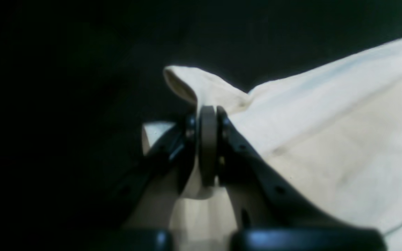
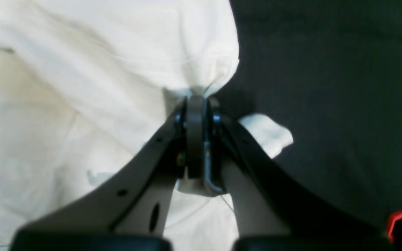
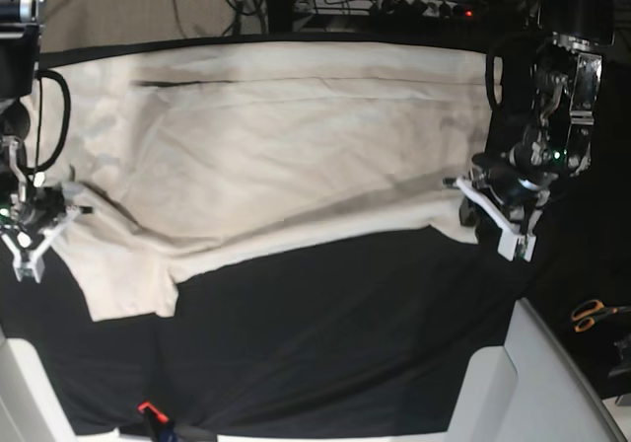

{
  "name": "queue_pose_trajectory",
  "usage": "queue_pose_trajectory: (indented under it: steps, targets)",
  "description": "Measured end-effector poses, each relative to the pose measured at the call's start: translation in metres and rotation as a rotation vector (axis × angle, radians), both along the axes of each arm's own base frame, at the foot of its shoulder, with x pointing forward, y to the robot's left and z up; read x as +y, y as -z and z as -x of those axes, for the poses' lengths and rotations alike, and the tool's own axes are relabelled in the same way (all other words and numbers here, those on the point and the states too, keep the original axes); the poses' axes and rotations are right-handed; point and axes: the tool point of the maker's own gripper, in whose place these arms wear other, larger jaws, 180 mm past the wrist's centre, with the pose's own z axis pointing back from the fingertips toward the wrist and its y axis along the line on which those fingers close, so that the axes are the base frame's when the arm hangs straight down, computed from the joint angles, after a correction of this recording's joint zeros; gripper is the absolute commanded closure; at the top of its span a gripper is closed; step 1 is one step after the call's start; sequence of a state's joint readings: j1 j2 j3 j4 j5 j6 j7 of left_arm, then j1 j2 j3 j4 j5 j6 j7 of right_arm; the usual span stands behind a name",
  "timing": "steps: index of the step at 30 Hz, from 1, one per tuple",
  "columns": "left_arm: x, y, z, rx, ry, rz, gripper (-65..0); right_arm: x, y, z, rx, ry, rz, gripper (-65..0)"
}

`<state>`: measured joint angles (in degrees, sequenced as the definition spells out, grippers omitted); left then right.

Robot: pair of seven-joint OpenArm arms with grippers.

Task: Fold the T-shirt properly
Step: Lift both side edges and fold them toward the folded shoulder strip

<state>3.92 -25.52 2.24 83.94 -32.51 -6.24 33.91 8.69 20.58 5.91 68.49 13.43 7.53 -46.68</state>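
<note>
The cream T-shirt (image 3: 296,156) lies spread wide on the black table cover (image 3: 345,343), its lower edge folded up unevenly. My left gripper (image 3: 475,197) is at the shirt's right end. In the left wrist view it (image 1: 208,111) is shut on a bunched fold of the shirt (image 1: 326,122). My right gripper (image 3: 35,233) is at the shirt's left end. In the right wrist view it (image 2: 196,103) is shut on a pinch of the shirt's edge (image 2: 82,69), with a small flap of cloth sticking out to its right.
Orange-handled scissors (image 3: 592,314) lie off the table at the right. A red clamp (image 3: 148,409) holds the cover at the front edge and another shows in the right wrist view (image 2: 396,219). Cables and equipment run along the back.
</note>
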Motion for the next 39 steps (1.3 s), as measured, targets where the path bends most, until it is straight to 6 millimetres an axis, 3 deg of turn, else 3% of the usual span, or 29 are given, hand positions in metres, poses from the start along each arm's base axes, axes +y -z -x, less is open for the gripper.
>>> queue_pose_trajectory:
  steps: [5,7,13,15,18,20,23,26,31,39]
  targets:
    - [0.010,0.011,0.013,0.039,-0.004,-0.025,0.0,-0.005,0.008,0.013,0.024,0.031,-0.007,-2.6]
    - [0.012,0.016,0.017,0.053,-0.009,-0.024,0.0,-0.003,0.013,0.019,0.041,0.032,-0.014,-6.2]
    - [0.002,0.036,0.031,0.117,0.027,-0.032,0.0,-0.003,0.013,0.028,0.074,0.053,-0.023,-35.6]
    - [-0.005,0.041,0.035,0.129,0.042,-0.026,0.0,-0.008,-0.005,0.022,0.001,0.093,-0.031,-37.8]
    - [-0.007,0.044,0.041,0.138,0.047,-0.023,0.0,-0.017,-0.048,0.009,-0.136,0.099,0.013,-38.1]
    - [-0.005,0.047,0.044,0.148,0.044,-0.027,0.0,-0.008,-0.060,-0.006,-0.170,0.057,0.027,-38.3]
    - [-0.007,0.046,0.043,0.144,0.045,-0.024,0.0,0.019,-0.051,-0.047,-0.180,-0.050,-0.015,-38.3]
    - [-0.005,0.045,0.042,0.142,0.041,-0.026,0.0,0.029,-0.023,-0.077,-0.162,-0.123,-0.039,-38.3]
    - [0.001,0.051,0.054,0.165,0.036,-0.038,0.0,0.012,0.031,-0.072,-0.101,-0.078,-0.098,-38.3]
    - [-0.003,0.064,0.063,0.171,0.098,-0.181,0.0,0.012,0.048,-0.071,-0.122,-0.079,-0.099,-38.3]
